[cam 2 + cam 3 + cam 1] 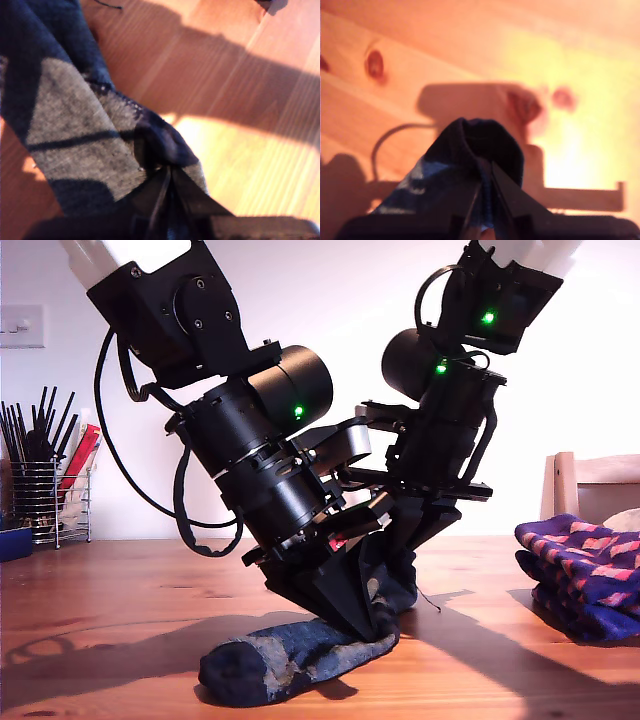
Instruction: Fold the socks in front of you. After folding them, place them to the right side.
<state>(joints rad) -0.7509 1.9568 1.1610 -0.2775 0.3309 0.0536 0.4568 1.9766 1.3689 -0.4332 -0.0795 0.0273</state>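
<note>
Fabric of a dark grey-blue sock [300, 665] is pinched in both closed grippers, my first gripper [167, 172] and my second gripper [487, 167]. Its toe rests on the table [100, 620] at six o'clock in the exterior view. Folded checked socks [585, 575] sit at three o'clock.

A home, most likely a kitchen or dining corner.

I work on a warm knotty pine table [120, 610] against a plain white wall with a white light switch [22, 326]; a wire utensil rack of black chopsticks [40, 490] and a pale wooden chair back [590, 480] stand nearby.
</note>
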